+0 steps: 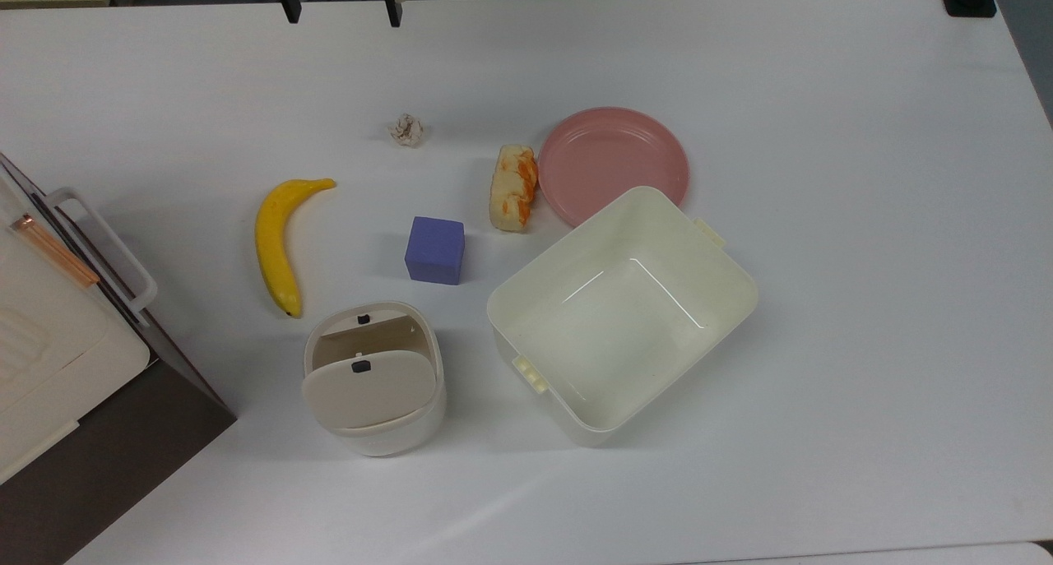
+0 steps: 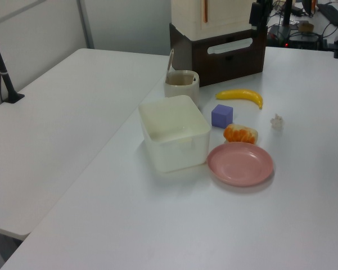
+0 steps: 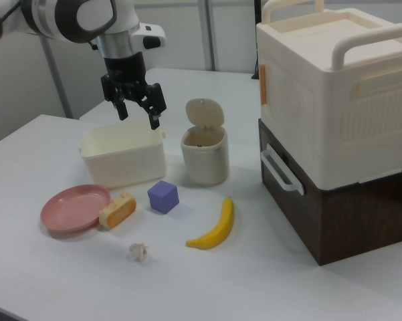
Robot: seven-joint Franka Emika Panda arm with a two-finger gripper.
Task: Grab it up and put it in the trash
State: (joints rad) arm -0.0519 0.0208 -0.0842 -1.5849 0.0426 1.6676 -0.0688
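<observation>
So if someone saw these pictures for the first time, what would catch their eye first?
Probably the yellow banana and the purple cube at the middle of the white table, with the pink plate beside the large cream tub. In the right view, the robot's open black pincer hangs above that tub. The tiny crumpled paper ball is easy to miss, lying alone.

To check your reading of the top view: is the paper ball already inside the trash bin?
No. The paper ball lies on the bare table, far from the trash bin, with the purple cube between them.
</observation>
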